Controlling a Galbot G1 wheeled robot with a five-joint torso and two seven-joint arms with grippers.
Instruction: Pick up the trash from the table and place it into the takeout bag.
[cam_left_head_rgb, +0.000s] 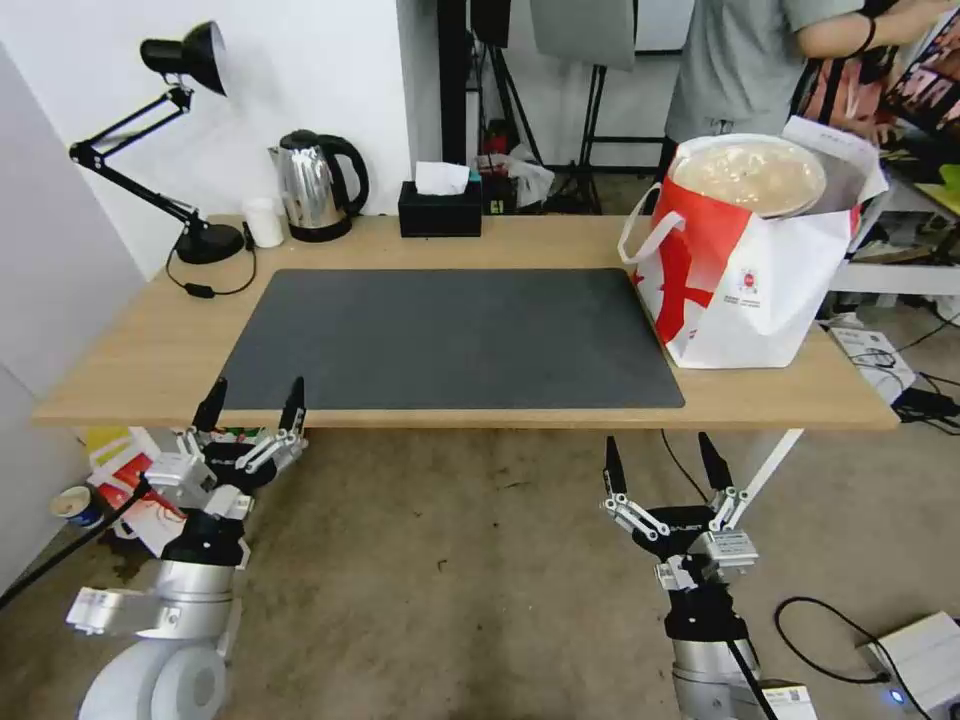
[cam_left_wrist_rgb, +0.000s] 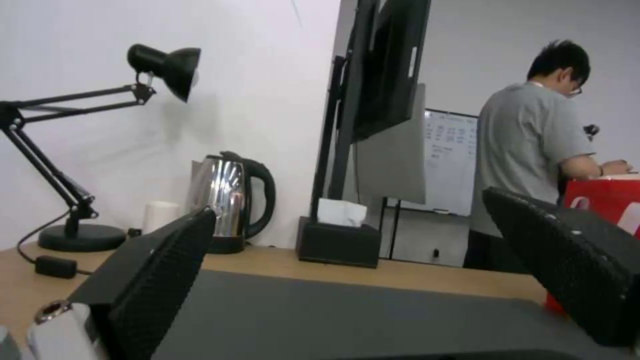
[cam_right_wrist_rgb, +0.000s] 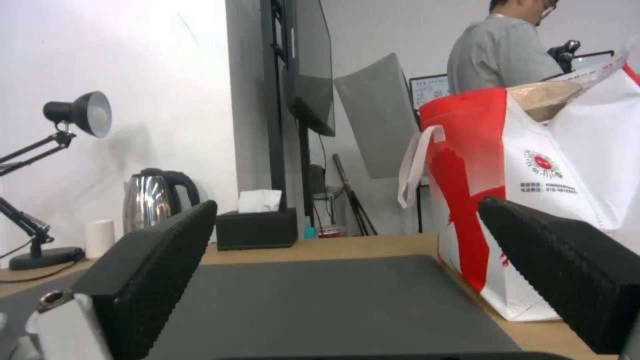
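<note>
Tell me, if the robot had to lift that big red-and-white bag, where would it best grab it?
Probably by the white strap handle looping out from the takeout bag toward the table middle. It stands clear as an open loop, so the open right pincer could close on the strap from that side. The top looks poorer: a tan lidded bowl fills the opening.

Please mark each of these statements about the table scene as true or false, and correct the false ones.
1. The tan lidded round bowl sits in the top of the takeout bag. True.
2. The left gripper holds the red drink cup. False: it is open and holds nothing, at the near edge of the table.
3. The right gripper is open, in front of and below the table edge. True.
4. The takeout bag stands in the middle of the dark grey mat. False: it stands at the table's right end, beside the mat.
5. The kettle lies tipped over. False: it stands upright.
</note>
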